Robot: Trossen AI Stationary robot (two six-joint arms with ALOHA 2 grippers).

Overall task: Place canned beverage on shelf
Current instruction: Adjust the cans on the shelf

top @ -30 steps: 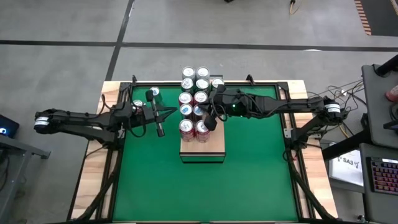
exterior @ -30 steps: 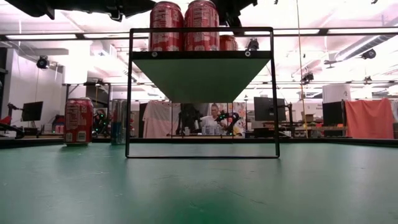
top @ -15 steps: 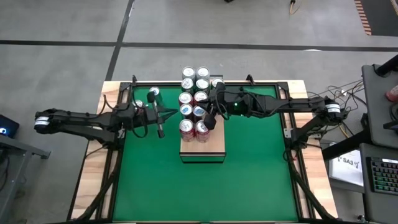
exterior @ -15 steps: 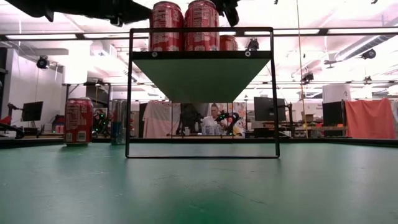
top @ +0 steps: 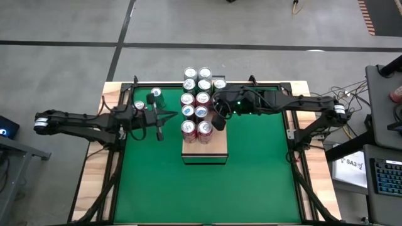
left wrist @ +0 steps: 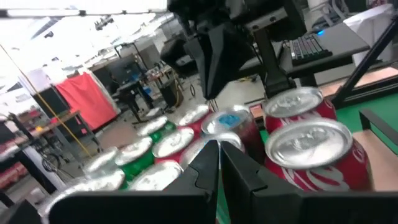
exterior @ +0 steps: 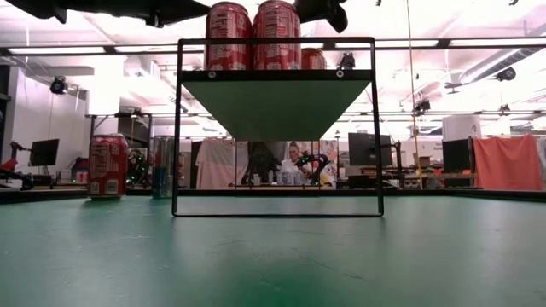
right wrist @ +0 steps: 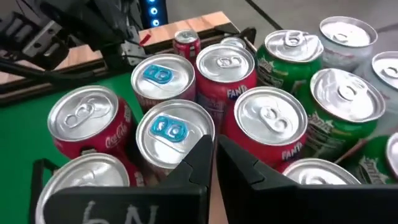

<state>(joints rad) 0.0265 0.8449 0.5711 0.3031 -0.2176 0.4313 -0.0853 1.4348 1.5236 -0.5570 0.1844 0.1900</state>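
Green surface (top: 251,169): shelf (top: 204,149) centred, cans crowding its far half; loose upright can (top: 156,95) just beyond left gripper (top: 159,133), nearer arm; both grippers' fingers clenched, empty.

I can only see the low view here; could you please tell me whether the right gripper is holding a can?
Observer: No. The right gripper is shut and empty, up by the front red cans at the right edge of the shelf.
Operator: Thank you. Is there free space left on the board?
Observer: Yes, its near end is bare; the cans stand in files behind that.
Operator: And where is the left gripper?
Observer: The left gripper is shut, over the green surface to the left of the shelf.
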